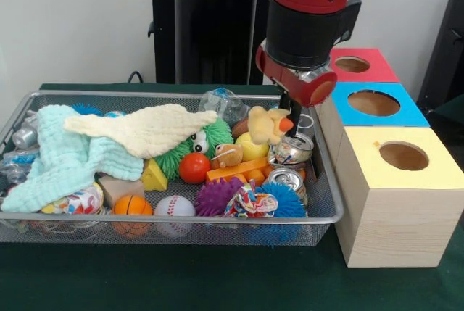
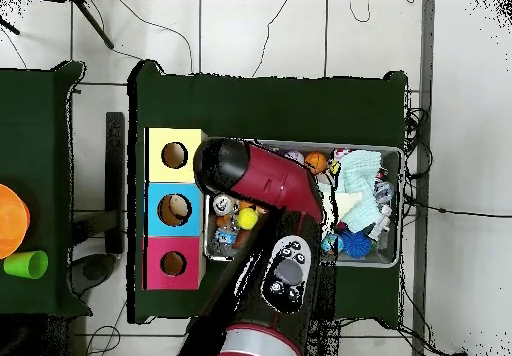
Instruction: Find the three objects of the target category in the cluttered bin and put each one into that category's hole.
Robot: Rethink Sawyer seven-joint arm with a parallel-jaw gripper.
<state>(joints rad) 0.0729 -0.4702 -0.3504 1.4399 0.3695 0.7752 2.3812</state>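
Observation:
The wire-mesh bin [image 1: 181,219] sits at the left, full of toys, and also shows in the overhead view [image 2: 392,258]. My gripper [image 1: 288,120] hangs over the bin's right end, shut on a yellow plush toy [image 1: 264,124] with an orange beak, held just above the clutter. A tan-brown plush [image 1: 227,155] with a paler muzzle lies below and left of it. The red-topped box's hole [image 1: 352,64] is at the far right behind the other boxes; it also shows in the overhead view [image 2: 172,263]. In the overhead view the arm hides the gripper.
The blue-topped box [image 1: 373,102] and the yellow-topped box [image 1: 403,156] stand right of the bin. Cloths [image 1: 138,131], a green hairy ball [image 1: 212,137], cans [image 1: 293,148], a baseball [image 1: 175,207] and spiky balls [image 1: 215,196] fill the bin. An orange bowl [image 2: 10,219] sits on a side table.

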